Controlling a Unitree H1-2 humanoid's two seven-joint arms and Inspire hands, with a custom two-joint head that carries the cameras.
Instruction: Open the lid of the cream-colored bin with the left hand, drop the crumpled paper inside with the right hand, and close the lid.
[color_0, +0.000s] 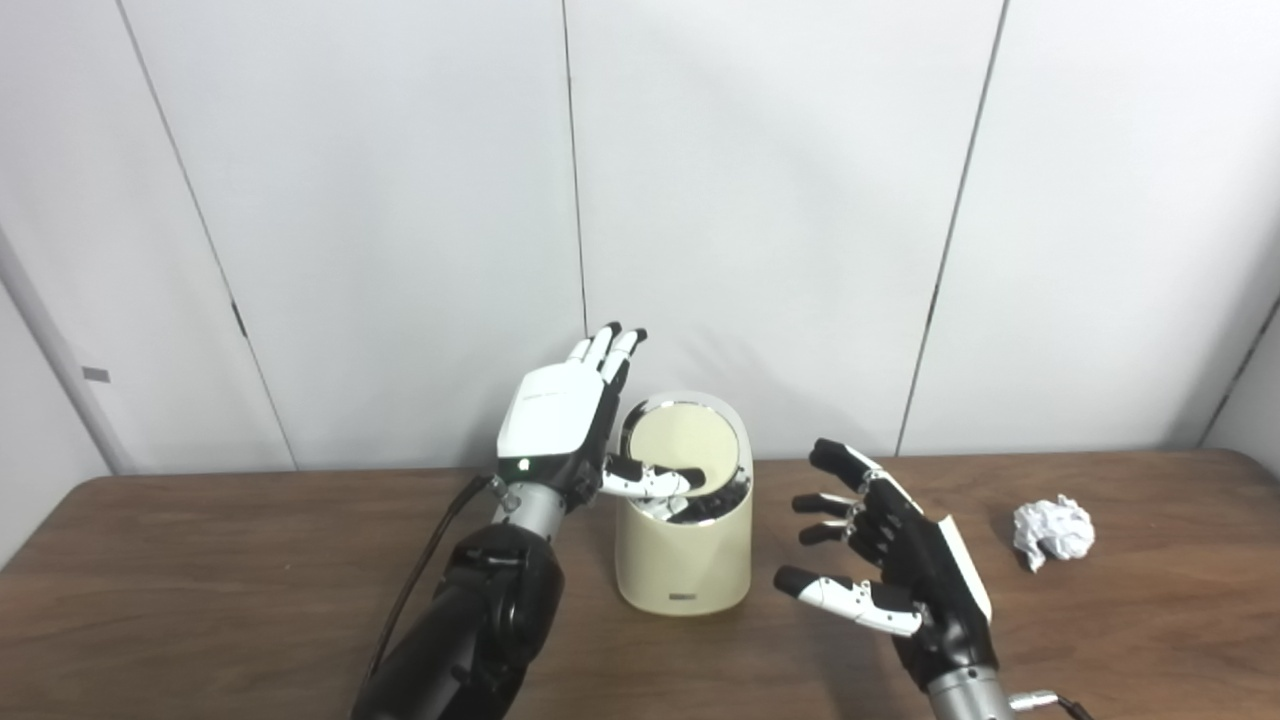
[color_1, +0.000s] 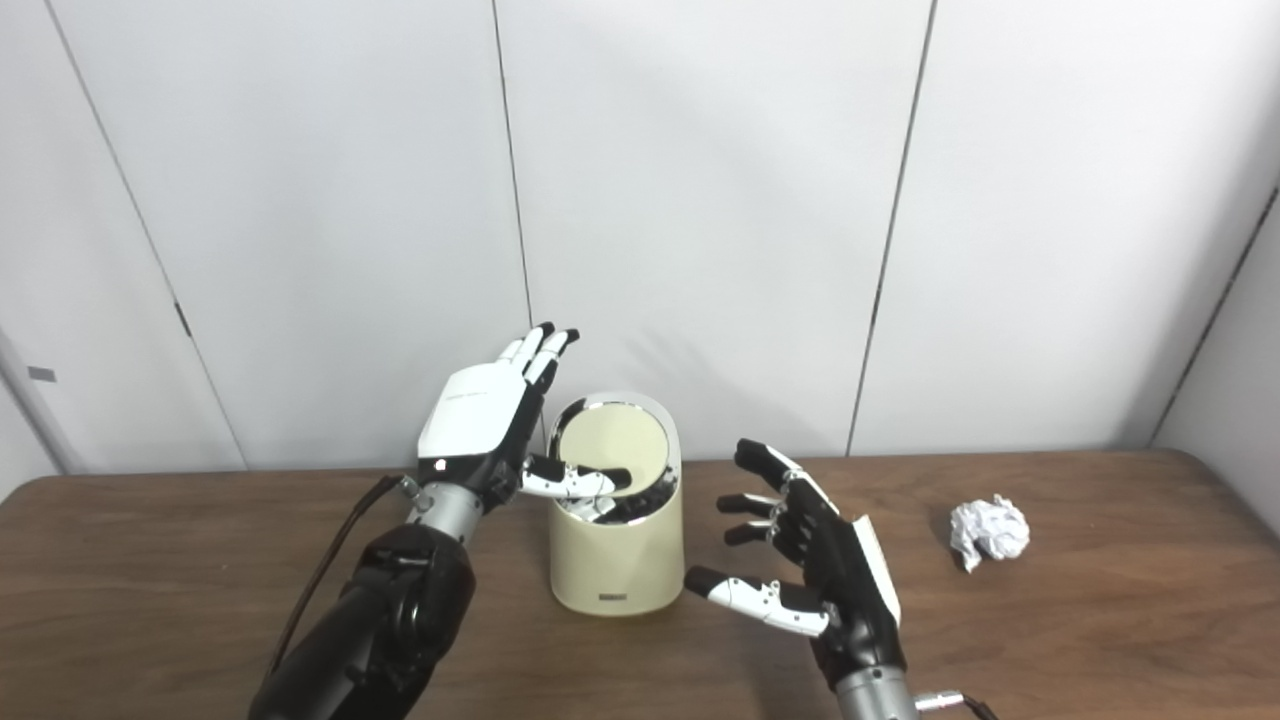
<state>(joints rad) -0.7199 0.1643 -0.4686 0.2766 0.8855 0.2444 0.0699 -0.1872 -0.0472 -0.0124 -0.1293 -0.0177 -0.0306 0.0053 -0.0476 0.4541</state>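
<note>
A cream-colored bin (color_0: 684, 560) stands on the brown table (color_0: 200, 580) near the middle. Its round lid (color_0: 685, 440) is shut. My left hand (color_0: 570, 430) is open beside the bin's left side, fingers pointing up, its thumb reaching over the front of the bin's lid. My right hand (color_0: 890, 560) is open and empty, just right of the bin, fingers spread toward it. The white crumpled paper (color_0: 1053, 532) lies on the table to the right of my right hand, apart from it.
A white panelled wall (color_0: 760, 200) stands close behind the table. The table's far edge runs just behind the bin. Bare tabletop lies to the far left and in front of the bin.
</note>
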